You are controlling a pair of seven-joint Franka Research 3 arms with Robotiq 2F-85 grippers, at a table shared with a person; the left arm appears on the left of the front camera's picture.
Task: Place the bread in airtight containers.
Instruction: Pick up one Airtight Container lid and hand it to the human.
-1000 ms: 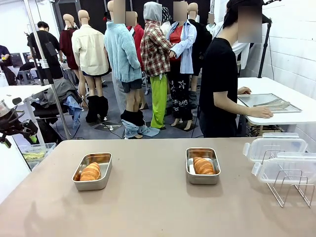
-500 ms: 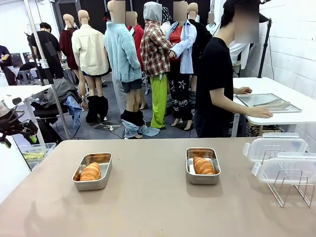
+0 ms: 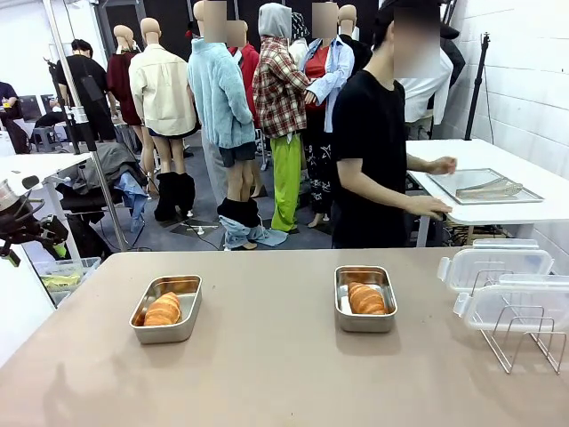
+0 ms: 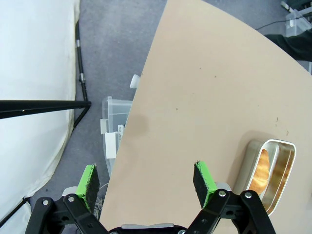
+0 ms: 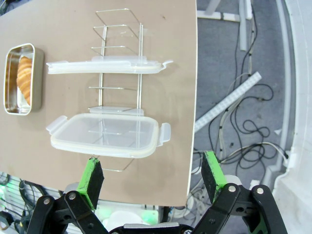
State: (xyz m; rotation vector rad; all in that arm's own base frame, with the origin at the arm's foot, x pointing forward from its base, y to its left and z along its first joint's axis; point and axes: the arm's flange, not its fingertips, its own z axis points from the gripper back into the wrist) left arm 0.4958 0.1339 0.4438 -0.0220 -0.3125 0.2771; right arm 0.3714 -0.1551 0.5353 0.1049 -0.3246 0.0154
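Two steel airtight containers stand uncovered on the tan table (image 3: 267, 365), a left one (image 3: 178, 334) and a right one (image 3: 364, 323). Each holds one golden bread, left (image 3: 164, 310) and right (image 3: 366, 299). Two clear lids (image 3: 493, 265) (image 3: 520, 302) rest on a wire rack at the right. My left gripper (image 4: 146, 179) is open above the table's edge, with a container (image 4: 285, 168) and its bread (image 4: 263, 163) off to one side. My right gripper (image 5: 152, 173) is open above the nearer lid (image 5: 105, 134); a second lid (image 5: 105, 68) and a container (image 5: 9, 78) with bread (image 5: 25, 78) lie beyond.
The wire rack (image 3: 524, 336) stands at the table's right end. A person (image 3: 373, 151) stands at a white side table with a flat metal tray (image 3: 484, 187). Plastic bins (image 4: 114, 122) sit on the floor by the left edge, and cables (image 5: 243, 112) lie past the right edge.
The person at the far side has stepped left and slid a hand along the white table. Both containers, the lids and the rack stay put.
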